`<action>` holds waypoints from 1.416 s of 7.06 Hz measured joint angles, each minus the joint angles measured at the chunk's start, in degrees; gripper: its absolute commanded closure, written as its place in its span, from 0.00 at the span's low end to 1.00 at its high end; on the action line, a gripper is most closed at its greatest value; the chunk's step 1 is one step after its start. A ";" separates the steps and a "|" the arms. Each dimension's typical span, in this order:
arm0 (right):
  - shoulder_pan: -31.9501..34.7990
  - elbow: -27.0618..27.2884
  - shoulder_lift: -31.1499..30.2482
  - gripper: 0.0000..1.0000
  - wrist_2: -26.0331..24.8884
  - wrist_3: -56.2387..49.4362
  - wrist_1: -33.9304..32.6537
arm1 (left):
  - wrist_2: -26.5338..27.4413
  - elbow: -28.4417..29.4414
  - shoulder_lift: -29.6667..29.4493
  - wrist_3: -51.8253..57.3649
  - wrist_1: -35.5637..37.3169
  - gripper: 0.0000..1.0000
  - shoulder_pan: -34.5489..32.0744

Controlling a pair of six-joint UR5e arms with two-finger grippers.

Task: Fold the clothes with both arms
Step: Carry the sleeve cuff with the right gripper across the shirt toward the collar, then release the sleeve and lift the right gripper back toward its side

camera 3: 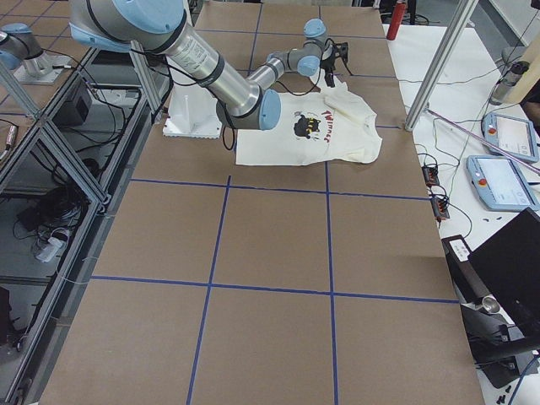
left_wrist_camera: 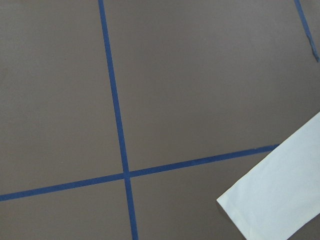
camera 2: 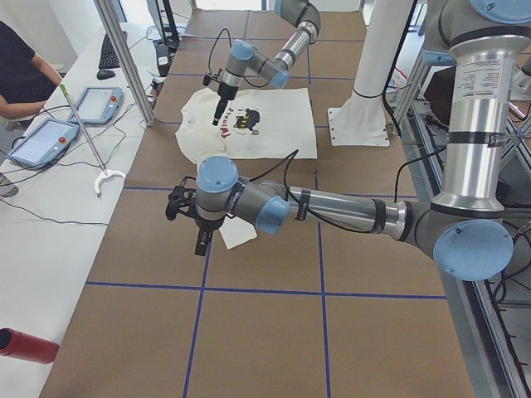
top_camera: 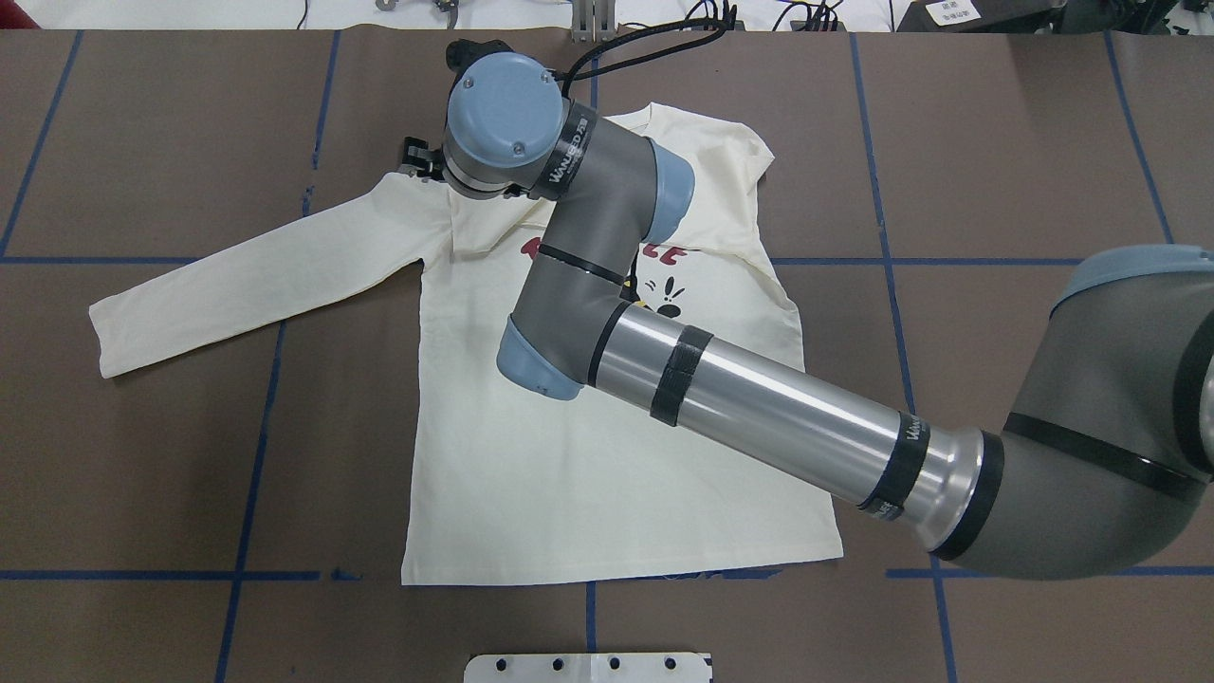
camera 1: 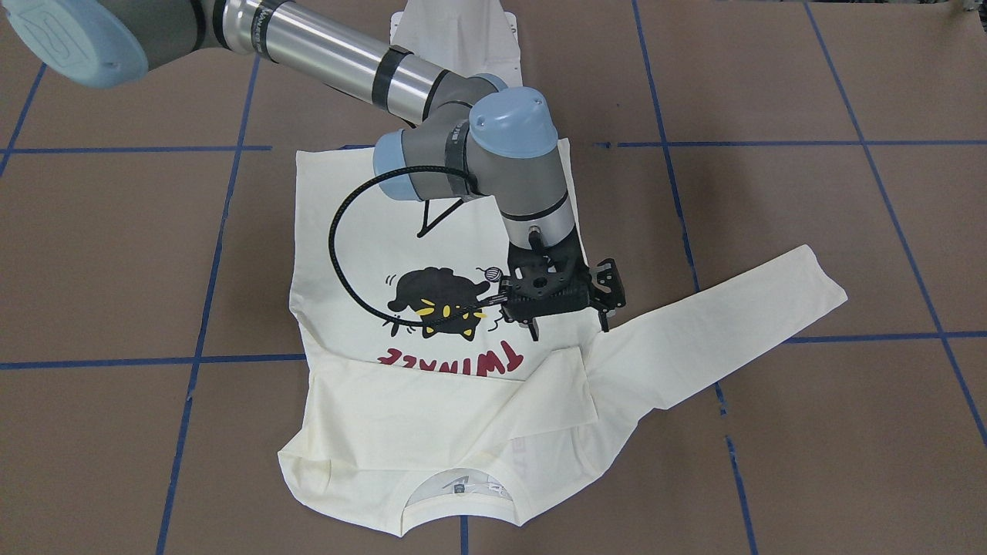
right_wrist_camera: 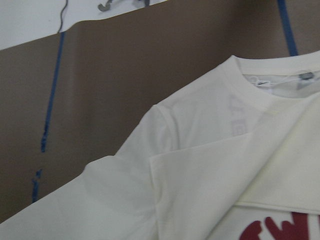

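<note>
The shirt [camera 1: 362,231] lies print-up on the counter [camera 1: 116,254], one sleeve [camera 1: 447,393] folded across its chest; the right pincer [camera 1: 570,331] hangs wide and empty above the shoulder of the other sleeve [camera 1: 732,320], the left pincer [camera 2: 201,240], gap unreadable, near its cuff, so grasping it seems next.

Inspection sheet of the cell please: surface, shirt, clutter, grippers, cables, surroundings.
Surface: brown table cover with blue tape grid.
Job's things: T-shirt print up, one sleeve folded across chest, other sleeve stretched out.
Clutter: nothing seen on the cover; red cylinder on side bench.
Grippers: right gripper open above T-shirt; left gripper near cuff, state unclear.
Cables: black cable loops above the print, near right gripper.
Surroundings: person and teach pendants at side bench.
</note>
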 measured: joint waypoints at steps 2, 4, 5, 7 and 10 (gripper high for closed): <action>6.19 11.85 -7.68 0.00 9.05 -6.07 -16.38 | 6.56 -0.94 3.60 -17.66 -10.38 0.01 9.13; 12.96 22.30 -19.39 0.00 15.39 -16.88 -22.17 | 14.62 -1.33 8.05 -35.43 -21.13 0.01 19.49; 17.02 25.34 -25.07 0.00 19.26 -23.13 -22.77 | 19.18 -1.18 8.88 -41.22 -23.13 0.00 24.18; 23.68 27.96 -33.12 0.00 24.09 -34.13 -22.90 | 25.46 -0.47 8.80 -47.33 -24.03 0.00 30.73; 26.41 28.66 -36.63 0.00 27.33 -37.77 -22.35 | 29.59 4.24 5.93 -48.17 -24.36 0.01 33.63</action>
